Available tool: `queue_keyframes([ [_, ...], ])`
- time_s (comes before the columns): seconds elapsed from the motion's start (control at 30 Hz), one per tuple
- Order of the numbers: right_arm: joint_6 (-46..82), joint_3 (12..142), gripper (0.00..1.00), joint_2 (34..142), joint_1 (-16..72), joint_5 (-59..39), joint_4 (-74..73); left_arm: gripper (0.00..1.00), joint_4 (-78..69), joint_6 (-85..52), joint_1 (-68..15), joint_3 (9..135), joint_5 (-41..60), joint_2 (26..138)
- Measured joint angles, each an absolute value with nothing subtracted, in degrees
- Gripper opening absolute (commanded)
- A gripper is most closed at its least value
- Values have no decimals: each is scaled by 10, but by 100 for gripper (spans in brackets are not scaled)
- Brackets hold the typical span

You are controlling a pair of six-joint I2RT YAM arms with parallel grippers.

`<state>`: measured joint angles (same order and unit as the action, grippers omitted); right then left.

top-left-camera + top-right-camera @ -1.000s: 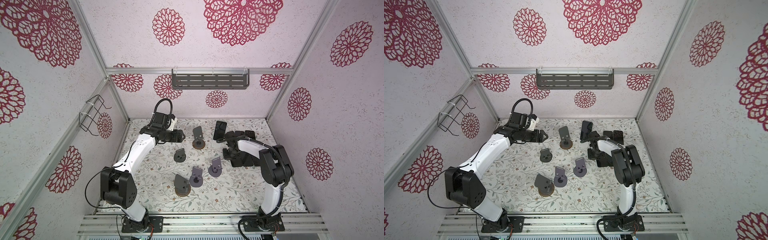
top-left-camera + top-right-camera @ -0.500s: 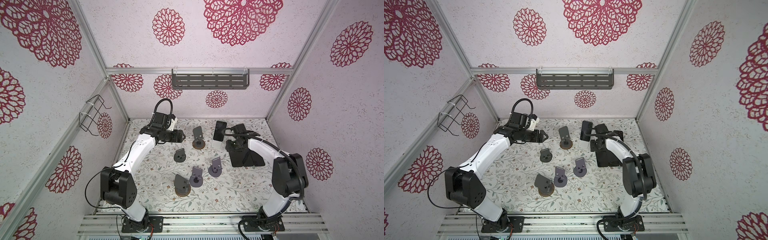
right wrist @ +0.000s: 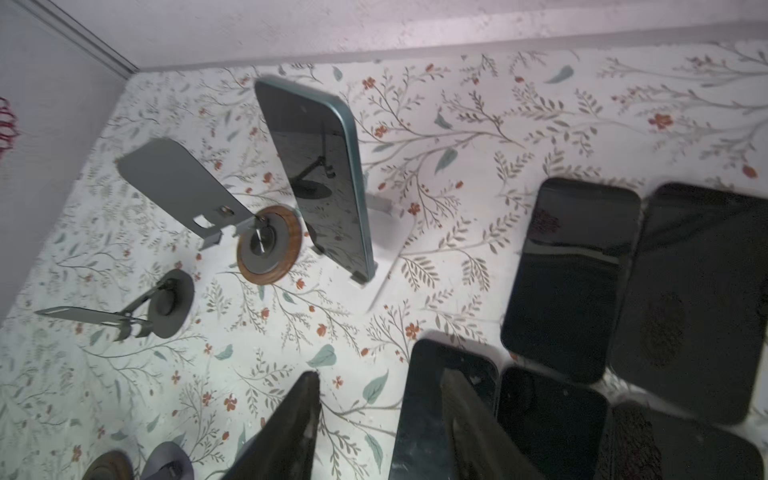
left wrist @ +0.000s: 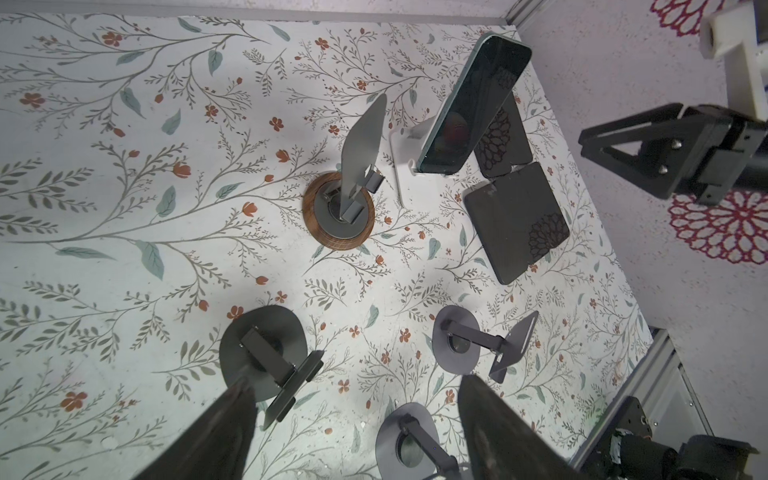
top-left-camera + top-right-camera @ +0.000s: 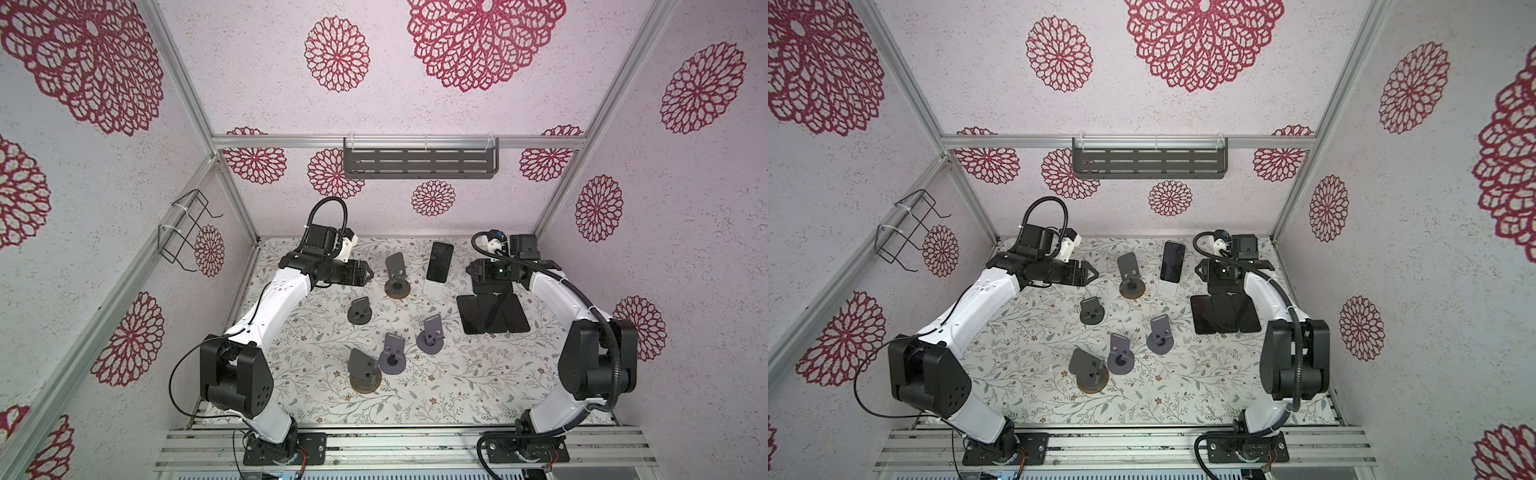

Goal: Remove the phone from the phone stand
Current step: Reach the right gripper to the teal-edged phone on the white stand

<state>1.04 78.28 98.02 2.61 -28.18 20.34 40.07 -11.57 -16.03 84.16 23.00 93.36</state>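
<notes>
**Risk: toppling the stand or catching a stray phone**

Your right pincer [image 3: 380, 374] hangs with its jaws apart and empty, the flat phones [image 3: 573, 270] just beneath it. The phone [image 3: 320, 174] leans on its white stand [image 3: 386, 232] ahead of the fingertips, so a sideways pull could tip the stand over. Your left pincer [image 5: 368, 274], also apart, waits beyond the phone.

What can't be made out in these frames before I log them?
- White stand, both top views: mostly hidden under the phone.
- Flat phones: far row covered by the right arm in a top view, cut off by the right wrist view's edge; no count.
- Second wood-based stand, right wrist view: cut off at the edge.
</notes>
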Motion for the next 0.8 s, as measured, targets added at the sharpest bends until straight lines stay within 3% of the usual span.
queue_keyframes([
  [0.23,20,845,51,1077,23,-387,141,80,399,-94,-164,842,247,932],
  [0.53,55,882,48,1141,37,-426,77,80,406,-79,-174,842,248,932],
  [0.8,83,891,24,1160,49,-434,29,80,415,-72,-178,842,245,932],
])
